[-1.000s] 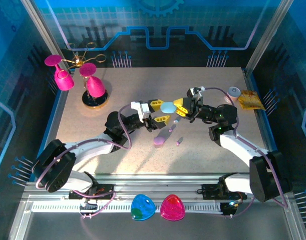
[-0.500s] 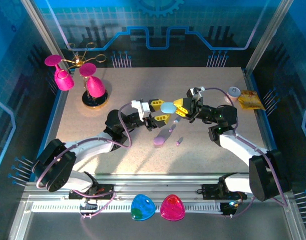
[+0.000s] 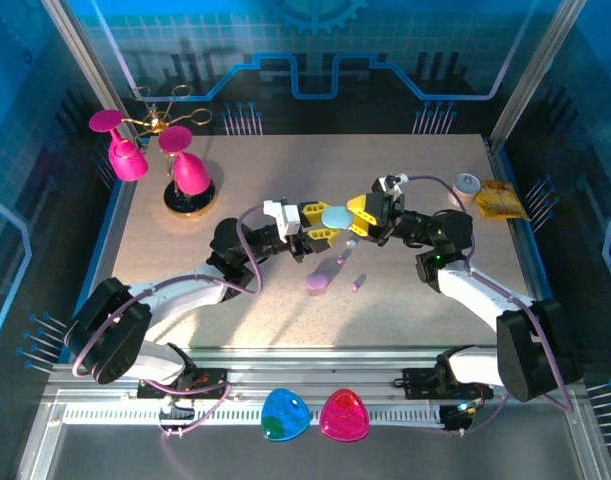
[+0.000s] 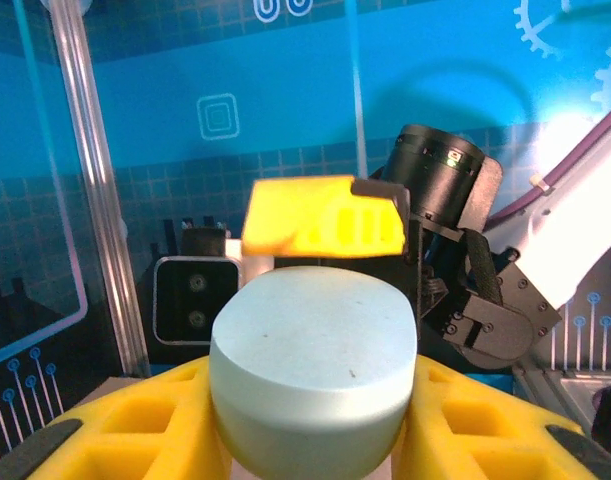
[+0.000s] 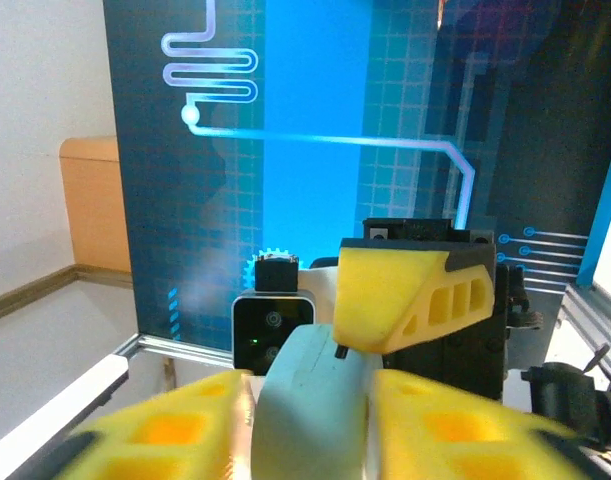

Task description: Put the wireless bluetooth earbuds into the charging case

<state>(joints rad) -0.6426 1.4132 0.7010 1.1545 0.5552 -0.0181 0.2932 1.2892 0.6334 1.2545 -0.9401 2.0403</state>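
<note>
At table centre, raised off the surface, a pale blue case point(image 3: 337, 215) is held between both grippers. The left gripper point(image 3: 325, 223) reaches in from 8 o'clock. Its yellow fingers point(image 4: 475, 425) press against both flanks of the case, a firm clamp as far as the left wrist view shows. The right gripper point(image 3: 354, 219) reaches in from 3 o'clock. Its fingers point(image 5: 180, 425) flank the case edge-on, but I cannot tell whether they press or stand just clear.

Orientation: broad face up, long axis roughly 9 to 3 o'clock, running from one gripper to the other. The lid appears closed; the hinge side is not discernible.

Earbuds point(image 3: 357, 284): two purple ones lie loose on the table point(image 3: 285, 320) toward 6 o'clock of the held case, near a purple case point(image 3: 318, 281). None is seated.

Assessment: the step appears to be a hand-over or a lid opening. One gripper should have a square, full grip on the flanks before the other alters its hold. The case should be kept level and untwisted, since its smooth pebble shape could squirt out.
</note>
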